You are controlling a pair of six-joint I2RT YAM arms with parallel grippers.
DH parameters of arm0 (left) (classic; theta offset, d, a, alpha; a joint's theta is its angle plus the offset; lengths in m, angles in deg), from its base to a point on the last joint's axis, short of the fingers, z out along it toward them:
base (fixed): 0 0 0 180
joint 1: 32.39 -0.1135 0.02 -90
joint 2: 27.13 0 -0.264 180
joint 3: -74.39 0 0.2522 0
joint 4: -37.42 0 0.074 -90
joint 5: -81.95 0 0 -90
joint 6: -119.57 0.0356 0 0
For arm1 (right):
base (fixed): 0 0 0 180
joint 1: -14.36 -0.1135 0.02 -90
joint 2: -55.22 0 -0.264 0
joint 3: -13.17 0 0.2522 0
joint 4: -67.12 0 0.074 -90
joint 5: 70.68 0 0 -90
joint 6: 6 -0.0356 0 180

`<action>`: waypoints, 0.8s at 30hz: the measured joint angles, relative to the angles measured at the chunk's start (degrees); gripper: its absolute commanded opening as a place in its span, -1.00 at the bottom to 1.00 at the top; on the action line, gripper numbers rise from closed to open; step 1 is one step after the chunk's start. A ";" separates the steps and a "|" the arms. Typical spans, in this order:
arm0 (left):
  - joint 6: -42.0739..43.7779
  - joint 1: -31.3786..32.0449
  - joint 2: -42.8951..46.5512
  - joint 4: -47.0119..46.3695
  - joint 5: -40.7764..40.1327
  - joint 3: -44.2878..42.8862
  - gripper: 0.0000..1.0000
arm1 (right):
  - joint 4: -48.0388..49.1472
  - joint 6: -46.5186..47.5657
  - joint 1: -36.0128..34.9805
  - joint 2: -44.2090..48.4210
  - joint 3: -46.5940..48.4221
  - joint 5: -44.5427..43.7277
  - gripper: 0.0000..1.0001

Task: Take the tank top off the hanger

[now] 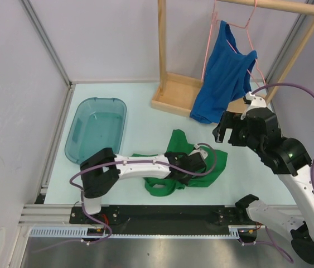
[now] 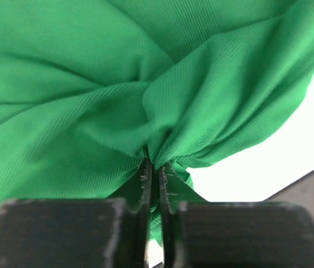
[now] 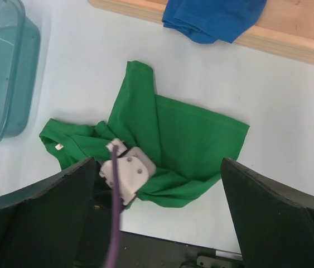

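Closest to us, our left hand (image 2: 155,181) was clenched on a bunched fold of the green garment (image 2: 90,84) lying on the tabletop (image 1: 145,120). Our right hand (image 1: 230,133) hovered with jaws spread wide, holding nothing, just beside the hem of the blue tank top (image 1: 223,72), which hung on the pink hanger (image 1: 208,47) from the wooden rack (image 1: 170,97).

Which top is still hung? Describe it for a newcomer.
Find the wooden rack at the table's far right. A pink hanger hangs from its rail, and the blue tank top drapes from that. It alone hangs; the green garment lies crumpled on the table.
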 measured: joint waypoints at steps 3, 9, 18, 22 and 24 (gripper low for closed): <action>1.05 -2.03 5.22 0.57 1.51 1.14 -1.00 | 0.09 0.02 0.00 0.57 -0.26 -0.09 0.99; 1.70 -16.48 25.68 1.51 7.10 3.61 -1.00 | 0.11 0.07 0.00 2.43 -1.27 -0.09 0.99; 5.03 -38.47 46.60 9.60 7.15 -7.80 -1.00 | 1.22 0.02 0.00 2.95 -1.49 0.61 0.99; 7.37 -44.39 49.83 11.69 2.03 -13.46 -1.00 | 1.46 -0.33 -0.02 2.82 -1.49 1.38 0.99; 8.46 -47.69 50.95 12.07 0.22 -15.04 -1.00 | 1.46 -0.61 -0.02 2.75 -1.49 1.73 0.99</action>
